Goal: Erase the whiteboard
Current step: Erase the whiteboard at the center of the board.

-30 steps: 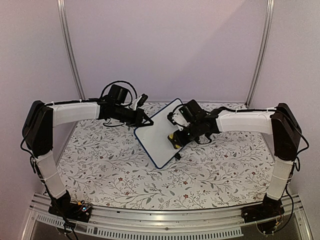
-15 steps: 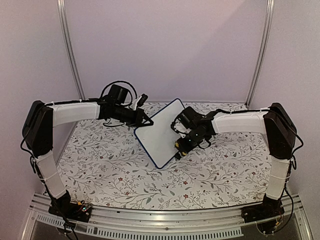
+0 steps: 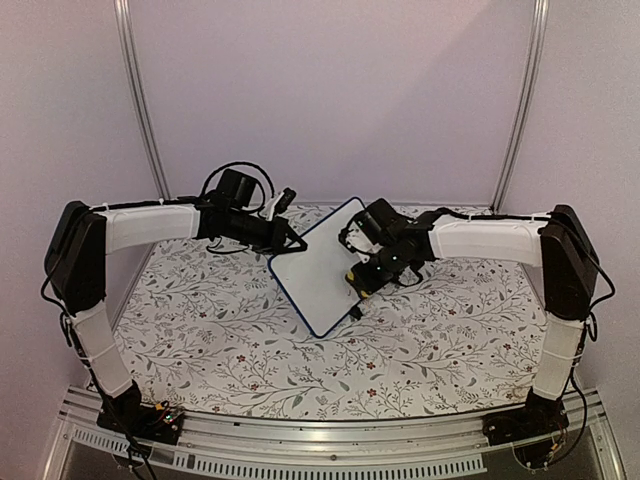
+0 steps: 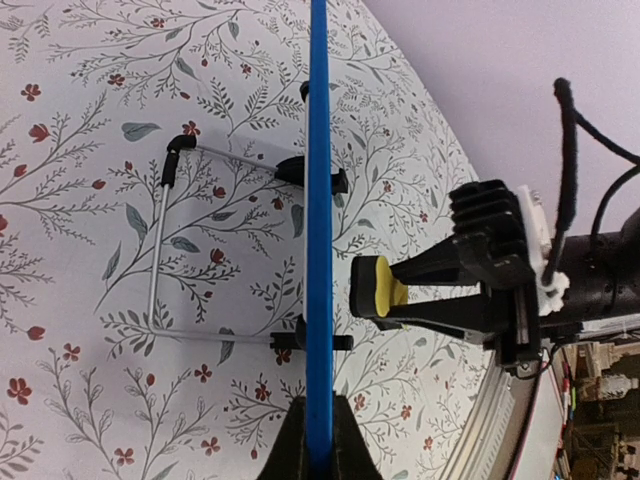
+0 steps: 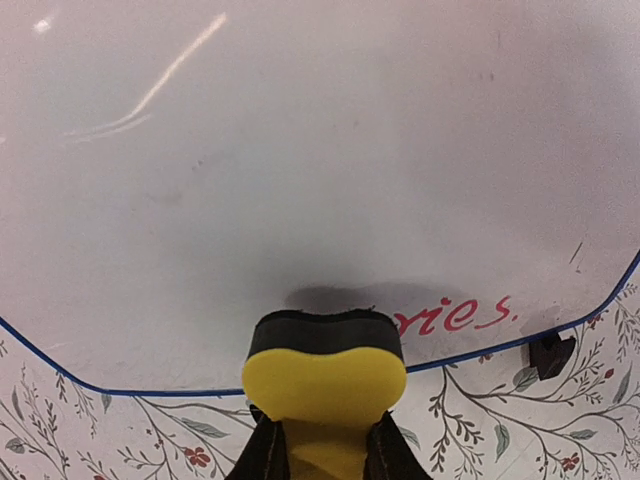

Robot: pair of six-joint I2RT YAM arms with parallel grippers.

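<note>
Mid-erase: L gripper [image 4: 319, 445] clamps whiteboard [image 3: 318, 268] edge, R gripper [image 5: 325, 448] pinches sponge [image 5: 325, 378]; next, prob. press sponge onto red txt [image 5: 455, 316].

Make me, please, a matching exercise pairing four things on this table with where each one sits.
Things:
1. small white board with thin blue frame
2. yellow sponge eraser with black backing
3. red handwritten letters
4. thin metal wire stand

Places:
A. behind the board, away from the eraser
B. pinched in the shut right gripper
C. edge clamped by the shut left gripper
D. on the board's face, beside the eraser

Pairs: 1-C, 2-B, 3-D, 4-A.
</note>
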